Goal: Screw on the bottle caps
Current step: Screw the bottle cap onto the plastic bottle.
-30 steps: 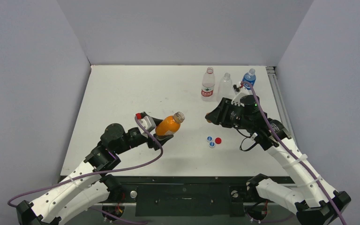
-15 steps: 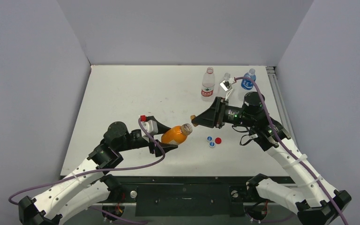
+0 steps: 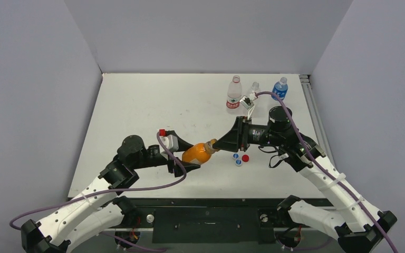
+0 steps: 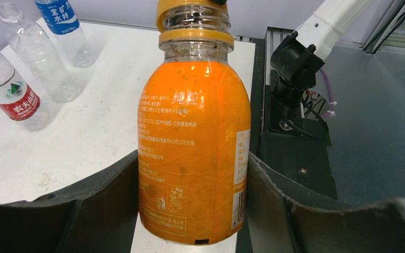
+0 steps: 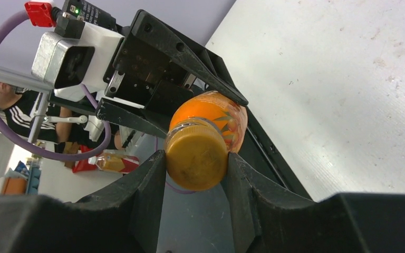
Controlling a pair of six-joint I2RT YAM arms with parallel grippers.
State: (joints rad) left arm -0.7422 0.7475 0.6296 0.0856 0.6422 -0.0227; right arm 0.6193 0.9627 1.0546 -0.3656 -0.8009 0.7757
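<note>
My left gripper (image 3: 185, 154) is shut on an orange juice bottle (image 3: 199, 152), held above the table and tilted with its neck pointing right. In the left wrist view both fingers (image 4: 111, 195) press the bottle's (image 4: 195, 142) sides. My right gripper (image 5: 196, 158) is shut on the orange-gold cap (image 5: 196, 155). It holds the cap (image 4: 190, 7) on the bottle's mouth, with the neck threads still showing below it. Two blue-and-white caps (image 3: 237, 159) and a red cap (image 3: 246, 157) lie loose on the table just below the right gripper (image 3: 217, 143).
Three uncapped bottles stand at the back right: a red-label one (image 3: 234, 95), a clear one (image 3: 254, 88) partly behind the right wrist's cable, and a blue-label one (image 3: 280, 88). The table's right edge has a metal rail (image 3: 307, 84).
The left arm has tilted the orange bottle lower and to the right. The right gripper has swung left with the cap and brought it onto the bottle's mouth.
</note>
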